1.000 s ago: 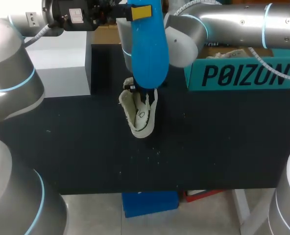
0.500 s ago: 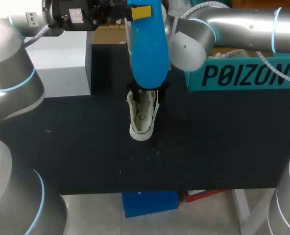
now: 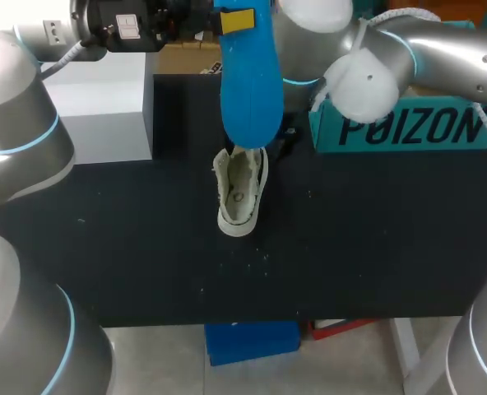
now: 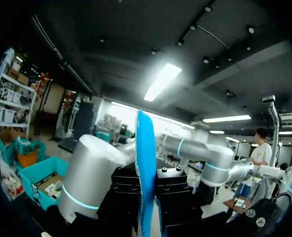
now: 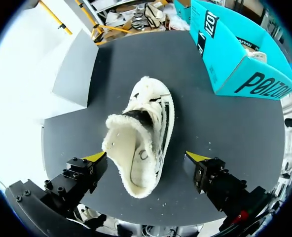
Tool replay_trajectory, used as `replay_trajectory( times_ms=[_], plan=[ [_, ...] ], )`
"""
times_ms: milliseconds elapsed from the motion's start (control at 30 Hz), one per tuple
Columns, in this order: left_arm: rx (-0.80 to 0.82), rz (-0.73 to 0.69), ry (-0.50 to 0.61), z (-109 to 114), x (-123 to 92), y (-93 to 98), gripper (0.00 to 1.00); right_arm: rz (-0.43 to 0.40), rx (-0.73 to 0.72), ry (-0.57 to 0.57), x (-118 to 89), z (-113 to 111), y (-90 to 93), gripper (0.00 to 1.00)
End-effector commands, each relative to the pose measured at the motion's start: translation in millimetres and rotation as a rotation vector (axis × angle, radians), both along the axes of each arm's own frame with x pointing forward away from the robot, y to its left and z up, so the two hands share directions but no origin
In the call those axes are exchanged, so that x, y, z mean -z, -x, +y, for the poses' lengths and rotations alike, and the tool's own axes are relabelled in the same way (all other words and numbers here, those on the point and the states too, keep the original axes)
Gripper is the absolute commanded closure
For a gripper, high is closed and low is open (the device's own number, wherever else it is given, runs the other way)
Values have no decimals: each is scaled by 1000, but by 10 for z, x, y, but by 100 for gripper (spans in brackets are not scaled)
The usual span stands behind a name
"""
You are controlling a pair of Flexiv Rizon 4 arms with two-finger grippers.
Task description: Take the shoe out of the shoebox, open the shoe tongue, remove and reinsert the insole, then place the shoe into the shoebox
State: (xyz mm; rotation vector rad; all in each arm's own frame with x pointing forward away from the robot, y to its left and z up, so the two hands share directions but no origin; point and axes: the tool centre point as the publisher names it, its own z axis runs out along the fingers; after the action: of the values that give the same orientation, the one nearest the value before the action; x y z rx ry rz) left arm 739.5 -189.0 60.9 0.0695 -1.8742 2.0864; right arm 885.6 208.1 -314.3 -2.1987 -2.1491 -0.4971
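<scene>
Spread right gripper (image 5: 147, 157) hangs over the cream fleece-lined shoe (image 5: 141, 128); left gripper (image 4: 146, 195) pinches the blue insole (image 4: 146, 148). Unbraced, the shoe could tip during reinsertion.

Black table (image 3: 145, 271) — shoe (image 3: 240, 193), teal shoebox (image 3: 408, 127)

The shoe (image 3: 240, 191) is cream-white, with a fleecy off-white lining and thin black markings along its side. The insole (image 3: 249, 78) is bright blue. The shoebox (image 3: 408, 123), far right, is teal with dark lettering. The table (image 3: 375, 247) is black. The block (image 3: 104, 107), far left, is white and grey. The right gripper (image 5: 147, 157) is black and yellow-tipped. The left arm (image 3: 13, 123) and right arm (image 3: 441, 45) are silver-grey with pale blue rings
</scene>
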Motion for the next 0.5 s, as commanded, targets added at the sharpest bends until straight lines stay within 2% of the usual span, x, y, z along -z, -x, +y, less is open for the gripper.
replay_trajectory(
  times_ms=[33, 500],
  plan=[
    [-5, -1, 3, -18, 10, 5, 100, 10, -135, -247, -93, -92, 30, 0],
    [-5, -1, 3, -18, 10, 5, 100, 10, -135, -247, -93, -92, 30, 0]
  ],
)
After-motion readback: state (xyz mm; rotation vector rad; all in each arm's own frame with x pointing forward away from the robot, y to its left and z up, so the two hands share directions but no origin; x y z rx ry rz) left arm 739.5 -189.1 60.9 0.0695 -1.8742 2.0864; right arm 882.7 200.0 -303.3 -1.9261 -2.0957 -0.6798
